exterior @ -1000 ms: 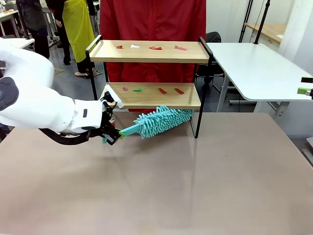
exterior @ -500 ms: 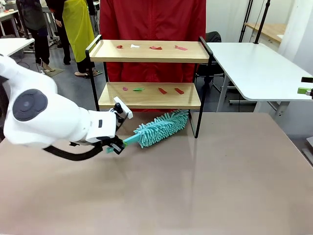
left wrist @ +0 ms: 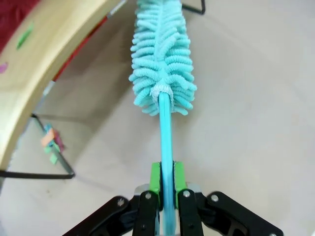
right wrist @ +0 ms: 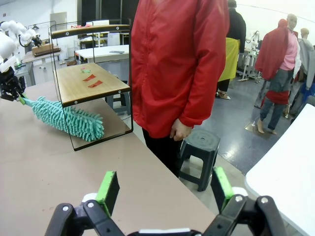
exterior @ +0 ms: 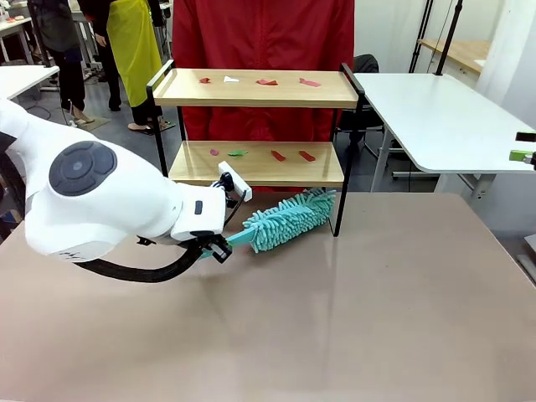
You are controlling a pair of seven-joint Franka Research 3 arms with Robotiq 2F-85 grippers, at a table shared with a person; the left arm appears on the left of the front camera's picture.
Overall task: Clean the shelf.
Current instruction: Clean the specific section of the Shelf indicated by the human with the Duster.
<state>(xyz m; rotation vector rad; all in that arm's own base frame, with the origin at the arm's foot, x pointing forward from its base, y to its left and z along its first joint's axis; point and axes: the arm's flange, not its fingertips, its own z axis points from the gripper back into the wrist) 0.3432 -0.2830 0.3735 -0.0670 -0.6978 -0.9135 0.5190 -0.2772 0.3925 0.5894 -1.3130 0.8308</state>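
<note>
Since a second ago the left arm has swung rightward, carrying the duster (exterior: 289, 219) along toward the shelf's (exterior: 251, 100) right front leg. Its fluffy teal head now sits low over the table (exterior: 335, 318), under the lower board's front edge. The left gripper (exterior: 219, 249) is clamped tight on the thin handle. The right gripper (right wrist: 166, 189) stands wide apart, holding nothing. The shelf stands at the table's far edge before a person in a red coat (exterior: 260, 33) — paper scraps (exterior: 278, 155) lie on both boards.
</note>
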